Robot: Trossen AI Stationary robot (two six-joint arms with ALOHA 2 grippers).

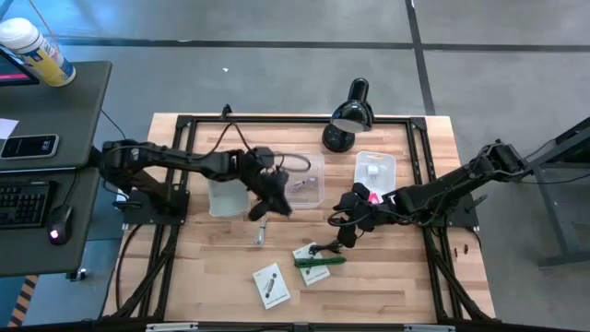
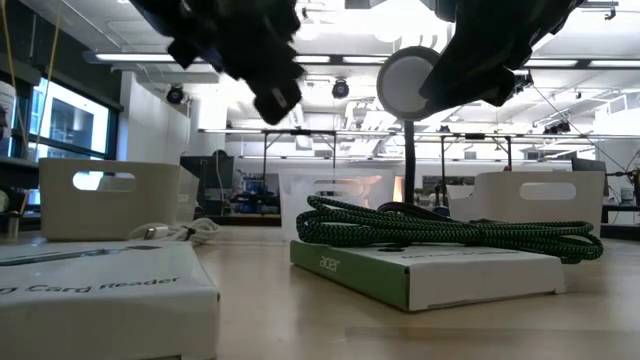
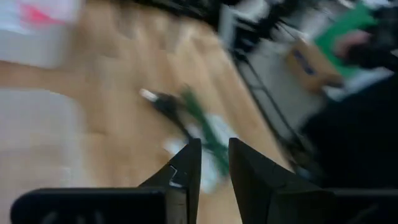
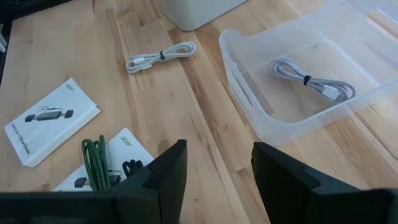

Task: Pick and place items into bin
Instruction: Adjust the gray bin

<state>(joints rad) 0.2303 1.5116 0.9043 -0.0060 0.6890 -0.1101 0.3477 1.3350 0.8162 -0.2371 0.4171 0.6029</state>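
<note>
Beyond right jaws: green cable (image 4: 94, 163) on white card (image 4: 111, 163), jaws released, empty.
Left jaws: almost clenched, empty, over wooden bench (image 1: 221, 267).
Room: workshop.

Both arms are matte black, built of slim jointed links with dark cables trailing along them, and each ends in a tool, the left tool (image 1: 268, 195) and right tool (image 1: 354, 221), with two blocky, wedge-shaped black fingers (image 4: 163, 177).

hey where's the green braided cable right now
In the high view, the green braided cable lies on a white boxed card on the wooden table's front middle, just below the right gripper.
</note>
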